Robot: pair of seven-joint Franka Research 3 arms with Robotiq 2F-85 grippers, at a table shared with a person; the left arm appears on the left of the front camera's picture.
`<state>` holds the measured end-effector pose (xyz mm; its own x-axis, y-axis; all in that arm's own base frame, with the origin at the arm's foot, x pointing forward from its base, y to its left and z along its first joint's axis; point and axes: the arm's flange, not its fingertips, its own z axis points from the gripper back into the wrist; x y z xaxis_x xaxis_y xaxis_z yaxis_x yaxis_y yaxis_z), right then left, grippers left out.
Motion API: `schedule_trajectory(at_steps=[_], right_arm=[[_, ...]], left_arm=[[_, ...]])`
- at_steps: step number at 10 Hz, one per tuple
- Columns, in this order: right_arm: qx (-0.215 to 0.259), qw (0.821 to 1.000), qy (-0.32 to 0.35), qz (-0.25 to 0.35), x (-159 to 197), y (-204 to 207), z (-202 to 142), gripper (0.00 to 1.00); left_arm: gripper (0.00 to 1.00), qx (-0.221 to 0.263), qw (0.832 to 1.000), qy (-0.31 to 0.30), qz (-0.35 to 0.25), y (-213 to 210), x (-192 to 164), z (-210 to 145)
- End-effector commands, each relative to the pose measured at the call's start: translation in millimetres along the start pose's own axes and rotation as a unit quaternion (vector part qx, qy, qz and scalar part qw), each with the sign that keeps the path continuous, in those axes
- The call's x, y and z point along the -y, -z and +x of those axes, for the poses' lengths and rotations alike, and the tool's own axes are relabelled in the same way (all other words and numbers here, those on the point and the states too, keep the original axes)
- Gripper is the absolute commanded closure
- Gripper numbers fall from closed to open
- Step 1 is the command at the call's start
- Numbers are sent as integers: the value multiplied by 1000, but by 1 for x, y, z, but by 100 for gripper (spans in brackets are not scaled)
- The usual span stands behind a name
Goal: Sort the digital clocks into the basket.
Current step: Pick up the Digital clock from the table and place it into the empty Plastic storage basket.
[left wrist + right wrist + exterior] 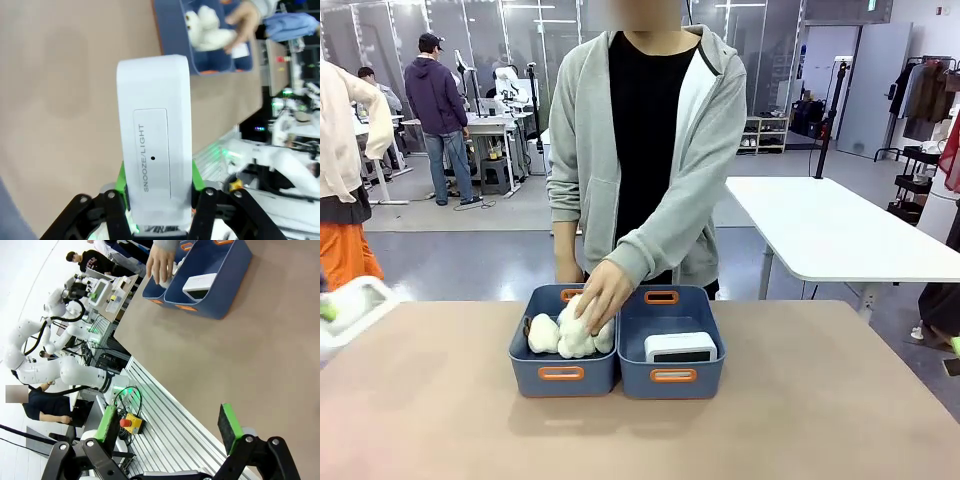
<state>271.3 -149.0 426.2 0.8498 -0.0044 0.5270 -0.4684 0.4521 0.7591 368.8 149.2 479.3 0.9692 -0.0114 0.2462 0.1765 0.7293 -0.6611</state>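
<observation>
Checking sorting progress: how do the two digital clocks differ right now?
The basket clock lies inside the basket; the held clock is clamped in the left gripper. The basket clock shows its dark screen; the held clock shows its SNOOZE/LIGHT bar. Both are white with rounded corners.

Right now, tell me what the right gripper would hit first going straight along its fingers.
Probably the bare table, near its edge; the open right gripper points short of the baskets, though depth is unclear.
</observation>
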Motion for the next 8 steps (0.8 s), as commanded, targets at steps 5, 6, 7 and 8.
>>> schedule_trajectory(at_steps=[5, 6, 7, 8], right_arm=[[6, 1000, 4, 3, -4, -2, 2, 0], [6, 1000, 4, 3, -4, -2, 2, 0], [6, 1000, 4, 3, -4, -2, 2, 0], [6, 1000, 4, 3, -4, -2, 2, 0]], left_arm=[[100, 78, 989, 81, -99, -40, 4, -32], [100, 77, 984, 131, -94, -38, 17, -31], [100, 94, 966, 221, -91, -37, 43, -29], [100, 85, 955, 279, -62, -26, 70, -20]])
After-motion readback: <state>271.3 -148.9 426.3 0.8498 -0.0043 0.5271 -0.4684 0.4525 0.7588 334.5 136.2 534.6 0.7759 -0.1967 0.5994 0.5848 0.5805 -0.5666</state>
